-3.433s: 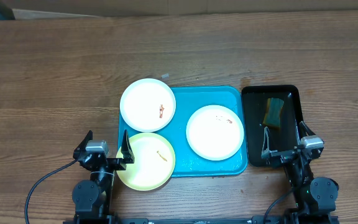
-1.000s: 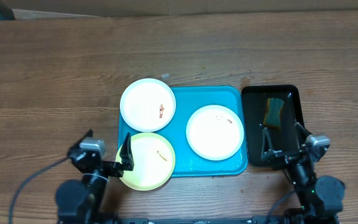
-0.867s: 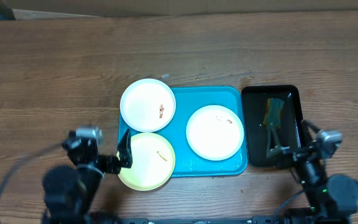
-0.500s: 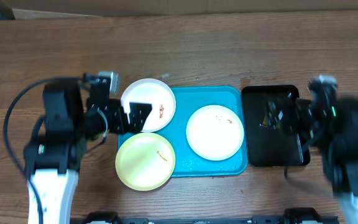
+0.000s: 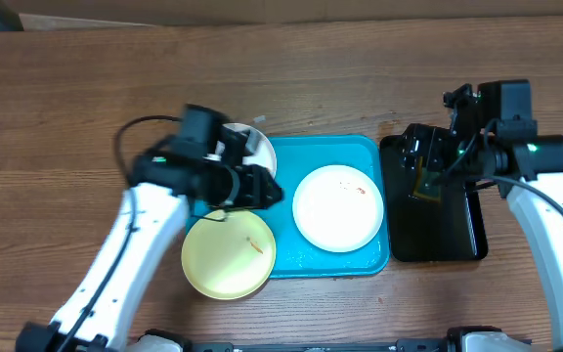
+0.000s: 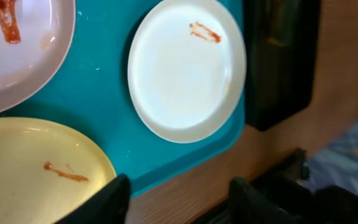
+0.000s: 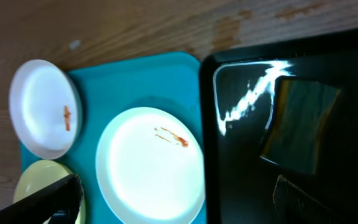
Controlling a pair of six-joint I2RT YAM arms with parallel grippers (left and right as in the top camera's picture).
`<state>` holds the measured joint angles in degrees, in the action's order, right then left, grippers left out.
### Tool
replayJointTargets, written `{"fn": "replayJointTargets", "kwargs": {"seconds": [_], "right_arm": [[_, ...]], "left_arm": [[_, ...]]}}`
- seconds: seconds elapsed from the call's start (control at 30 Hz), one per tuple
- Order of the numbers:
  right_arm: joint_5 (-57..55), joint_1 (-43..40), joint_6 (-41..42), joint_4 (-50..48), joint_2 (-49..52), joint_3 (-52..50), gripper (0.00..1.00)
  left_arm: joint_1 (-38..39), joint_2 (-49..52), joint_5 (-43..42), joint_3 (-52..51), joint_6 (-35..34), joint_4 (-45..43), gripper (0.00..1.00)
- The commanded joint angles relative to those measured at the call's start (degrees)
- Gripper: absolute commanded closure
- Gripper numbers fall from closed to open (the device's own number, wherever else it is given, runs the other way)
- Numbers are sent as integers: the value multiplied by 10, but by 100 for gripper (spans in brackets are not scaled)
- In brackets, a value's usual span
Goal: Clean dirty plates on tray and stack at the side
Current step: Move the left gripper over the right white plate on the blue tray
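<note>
The cyan tray holds a white plate with reddish streaks. A pale yellow-green plate overlaps the tray's front left corner. A second white plate at the tray's back left is mostly hidden under my left arm. My left gripper is open and empty above that plate's near edge. In the left wrist view it looks down on all three plates: white, white and yellow-green. My right gripper is open and empty above the black tray; its wrist view shows the white plate.
A narrow black tray stands right of the cyan tray and holds a green-and-yellow sponge at its far end. Bare wooden table lies to the left and behind.
The left gripper has moved right and the right gripper forward. The left gripper now hangs over the back left white plate, the right over the black tray. The plates have not moved.
</note>
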<state>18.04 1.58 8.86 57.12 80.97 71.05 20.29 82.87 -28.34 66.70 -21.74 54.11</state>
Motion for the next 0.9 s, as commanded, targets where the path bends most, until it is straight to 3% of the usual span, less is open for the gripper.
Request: {"fn": "replayJointTargets", "kwargs": {"seconds": [0.0,0.1,0.2,0.37,0.67,0.87], "right_arm": [[-13,-28,-16,1,17,20,0],[-7,-61,-16,-2,28,21,0],[5,-99,-16,-17,38,21,0],[0,-122,-16,-30,44,20,0],[0,-122,-16,-30,44,20,0],[0,-122,-16,-30,44,20,0]], "left_arm": [[69,22,130,10,-126,-15,38],[125,45,184,10,-192,-24,46],[172,76,233,10,-249,-25,45],[221,132,240,10,-318,-26,45],[234,205,238,10,-391,-47,55],[234,232,225,10,-391,-74,59]]}}
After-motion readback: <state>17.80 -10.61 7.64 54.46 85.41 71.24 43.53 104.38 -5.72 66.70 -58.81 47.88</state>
